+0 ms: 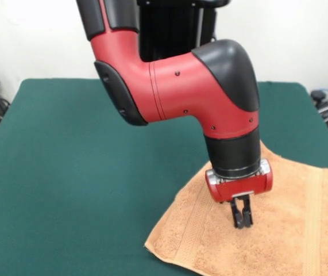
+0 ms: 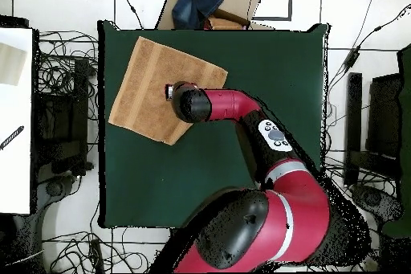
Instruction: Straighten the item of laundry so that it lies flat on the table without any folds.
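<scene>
The gripper [image 1: 242, 220] hangs directly over the peach-orange terry towel [image 1: 278, 230], its two dark fingers drawn narrow and holding nothing; whether the tips touch the cloth cannot be told. The towel spreads out beneath and to all sides of the tool, lying skewed on the green table [image 1: 83, 167], and in the overhead view it looks like a nearly flat quadrilateral near one table corner, with the wrist covering part of it. No clear fold shows, so the job seems close to done. To finish well, the tool likely should lift straight up without dragging the pile, then check the edge hidden under the arm [image 2: 241, 110] for a tucked corner.
</scene>
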Available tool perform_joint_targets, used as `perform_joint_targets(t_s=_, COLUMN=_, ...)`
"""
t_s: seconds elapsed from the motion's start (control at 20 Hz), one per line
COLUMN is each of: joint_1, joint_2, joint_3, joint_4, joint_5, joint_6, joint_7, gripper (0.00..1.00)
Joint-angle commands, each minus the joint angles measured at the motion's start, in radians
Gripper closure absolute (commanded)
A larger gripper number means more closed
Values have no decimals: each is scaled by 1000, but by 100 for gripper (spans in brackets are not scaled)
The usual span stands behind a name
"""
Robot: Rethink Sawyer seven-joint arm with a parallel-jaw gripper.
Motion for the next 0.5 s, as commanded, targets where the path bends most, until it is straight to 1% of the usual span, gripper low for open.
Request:
perform_joint_targets(t_s=0.05, joint_1=-14, joint_2=2, joint_3=-113, joint_4=-52, joint_5=30, joint_6=-13, joint_7=169, gripper=100)
perform_joint_targets(t_s=0.3, joint_1=-27, joint_2=9, joint_3=-104, joint_4=-51, joint_5=36, joint_6=-8, joint_7=154, gripper=100)
perform_joint_targets(t_s=0.5, joint_1=-52, joint_2=4, joint_3=-74, joint_4=-28, joint_5=79, joint_6=71, joint_7=132, gripper=100)
